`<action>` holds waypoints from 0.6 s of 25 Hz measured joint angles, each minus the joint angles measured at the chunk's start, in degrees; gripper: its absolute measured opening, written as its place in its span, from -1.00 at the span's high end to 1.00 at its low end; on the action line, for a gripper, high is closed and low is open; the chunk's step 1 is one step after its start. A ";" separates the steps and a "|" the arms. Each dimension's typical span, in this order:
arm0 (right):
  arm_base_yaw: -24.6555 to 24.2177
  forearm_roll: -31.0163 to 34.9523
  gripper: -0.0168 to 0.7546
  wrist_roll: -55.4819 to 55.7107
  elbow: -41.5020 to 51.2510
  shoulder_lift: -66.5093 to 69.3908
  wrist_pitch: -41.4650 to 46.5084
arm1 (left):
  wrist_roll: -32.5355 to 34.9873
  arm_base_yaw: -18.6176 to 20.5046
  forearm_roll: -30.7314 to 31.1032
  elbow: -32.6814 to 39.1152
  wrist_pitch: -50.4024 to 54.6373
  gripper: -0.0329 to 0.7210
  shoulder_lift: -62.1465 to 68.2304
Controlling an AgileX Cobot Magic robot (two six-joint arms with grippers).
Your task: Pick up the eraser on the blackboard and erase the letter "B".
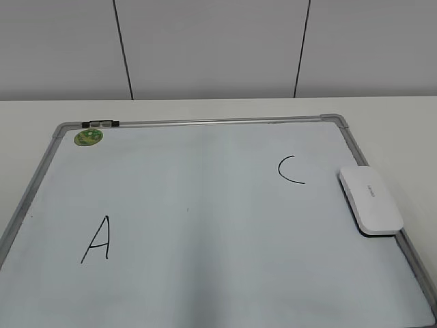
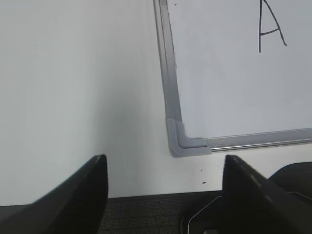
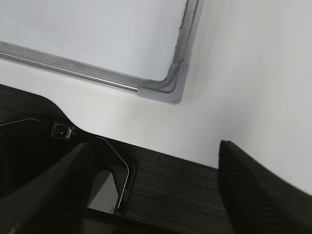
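The white eraser (image 1: 370, 199) lies on the right edge of the blackboard (image 1: 205, 205), a white board with a grey frame, just right of a black "C" (image 1: 289, 169). A black "A" (image 1: 97, 240) is at the lower left and shows in the left wrist view (image 2: 271, 27). No letter "B" shows on the board. Neither arm shows in the exterior view. My left gripper (image 2: 165, 187) is open and empty over the table's front edge, near the board's corner (image 2: 184, 142). My right gripper (image 3: 154, 187) is open and empty near the other front corner (image 3: 163, 87).
A round green sticker (image 1: 89, 137) and a small black clip (image 1: 100, 124) sit at the board's far left corner. The white table (image 1: 382, 113) runs around the board to a grey wall. Dark floor and robot base (image 3: 44, 146) lie below the front edge.
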 joint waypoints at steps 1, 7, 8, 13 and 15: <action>0.00 0.00 -0.57 0.00 0.00 0.00 0.00 | 0.00 0.00 0.00 0.00 0.00 -0.53 0.00; 0.00 0.00 -0.57 0.00 0.00 0.00 0.00 | 0.00 0.00 0.00 0.00 0.00 -0.50 0.00; 0.00 0.00 -0.57 0.00 0.00 0.00 0.00 | 0.00 0.00 0.00 0.00 0.00 -0.50 0.00; 0.00 -0.10 -0.57 -0.03 0.00 -0.09 0.00 | 0.00 0.00 0.00 0.00 0.00 -0.47 -1.53; 0.00 -0.09 -0.57 -0.03 0.00 -1.11 0.00 | 0.00 0.00 0.00 0.00 0.04 -0.45 -3.35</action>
